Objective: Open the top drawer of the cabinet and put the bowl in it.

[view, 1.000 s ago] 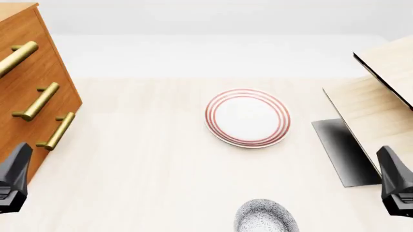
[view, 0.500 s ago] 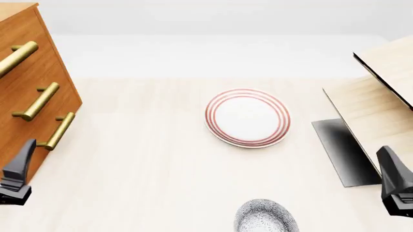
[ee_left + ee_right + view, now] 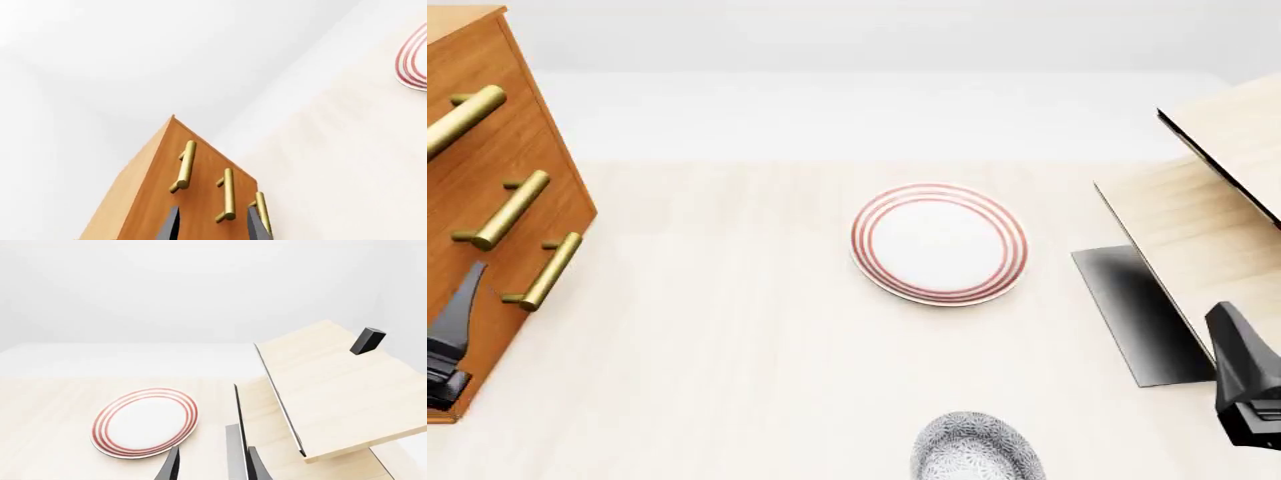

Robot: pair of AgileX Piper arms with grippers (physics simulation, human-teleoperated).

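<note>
step: reach phase, top drawer (image 3: 467, 115) shut
left gripper (image 3: 210, 227): jaws apart, facing cabinet (image 3: 507, 200) low
right gripper (image 3: 210, 465): apart, idle
bowl (image 3: 974, 450): on counter (image 3: 721, 340), near edge
next: raise left gripper to top handle

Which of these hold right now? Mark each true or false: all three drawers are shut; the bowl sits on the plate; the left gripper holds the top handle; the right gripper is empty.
1. All drawers of the cabinet are shut: true.
2. The bowl sits on the plate: false, it lies on the table, nearer the arms.
3. The left gripper holds the top drawer handle: false, it holds nothing.
4. The right gripper is empty: true.
</note>
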